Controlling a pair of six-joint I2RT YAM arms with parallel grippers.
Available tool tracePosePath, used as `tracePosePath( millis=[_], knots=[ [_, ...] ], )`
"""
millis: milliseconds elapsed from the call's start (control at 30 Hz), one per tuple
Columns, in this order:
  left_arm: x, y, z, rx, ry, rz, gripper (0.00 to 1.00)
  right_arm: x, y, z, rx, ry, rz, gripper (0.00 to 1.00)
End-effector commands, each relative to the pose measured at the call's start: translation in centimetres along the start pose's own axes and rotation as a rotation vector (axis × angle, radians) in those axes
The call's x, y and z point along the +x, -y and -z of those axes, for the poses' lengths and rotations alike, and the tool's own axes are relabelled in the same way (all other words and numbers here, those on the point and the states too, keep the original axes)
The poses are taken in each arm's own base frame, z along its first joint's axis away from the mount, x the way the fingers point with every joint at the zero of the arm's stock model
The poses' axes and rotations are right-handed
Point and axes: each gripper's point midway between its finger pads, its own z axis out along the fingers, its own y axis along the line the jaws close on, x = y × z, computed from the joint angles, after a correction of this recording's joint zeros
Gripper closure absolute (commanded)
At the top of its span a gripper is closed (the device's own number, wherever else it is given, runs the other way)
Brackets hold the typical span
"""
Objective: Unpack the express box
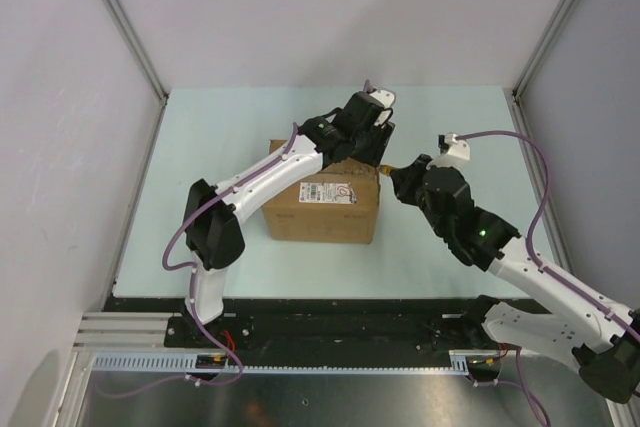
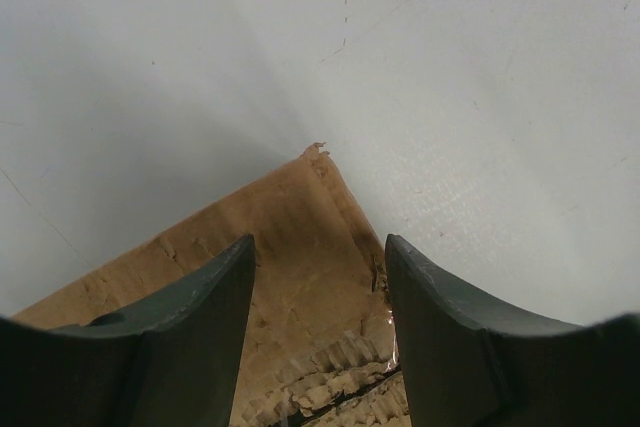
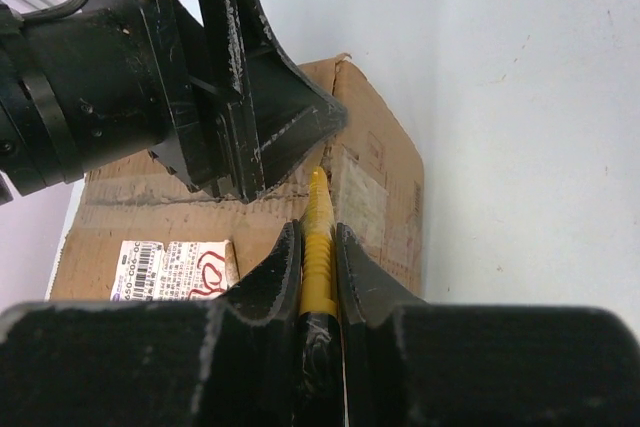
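Observation:
The express box [image 1: 322, 209] is a brown carton with its flaps down and a white barcode label [image 1: 330, 190] with a red mark on top. My left gripper [image 1: 372, 129] is open and rests over the box's far right corner, its fingers [image 2: 190, 337] straddling that corner [image 2: 315, 217]. My right gripper [image 1: 400, 175] is shut on a yellow ribbed cutter [image 3: 320, 237]. The cutter tip touches the top right edge of the box [image 3: 370, 187], right below the left gripper's fingers [image 3: 270, 117].
The pale green table [image 1: 200, 147] lies all round the box. White walls and metal posts enclose it at the back and sides. The arm bases stand on the black rail [image 1: 330, 332] at the near edge.

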Motion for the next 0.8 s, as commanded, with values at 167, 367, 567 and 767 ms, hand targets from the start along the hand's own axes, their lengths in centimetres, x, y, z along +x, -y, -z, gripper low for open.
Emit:
tracePosePath(
  millis=[167, 367, 567, 767],
  knots=[
    [2.9, -0.4, -0.3, -0.021, -0.111, -0.005, 0.40, -1.9, -1.5, -0.5, -0.023, 0.043, -0.011, 1.00],
    [3.0, -0.4, -0.3, -0.023, -0.112, -0.010, 0.40, -1.2, -0.4, -0.7, 0.024, 0.028, 0.019, 1.00],
    [2.9, -0.4, -0.4, -0.024, -0.110, -0.015, 0.40, 0.1, -0.1, -0.4, 0.025, -0.029, 0.042, 1.00],
    [2.9, -0.4, -0.5, -0.026, -0.109, -0.015, 0.40, 1.4, -1.4, 0.9, -0.052, -0.109, -0.004, 1.00]
  ],
)
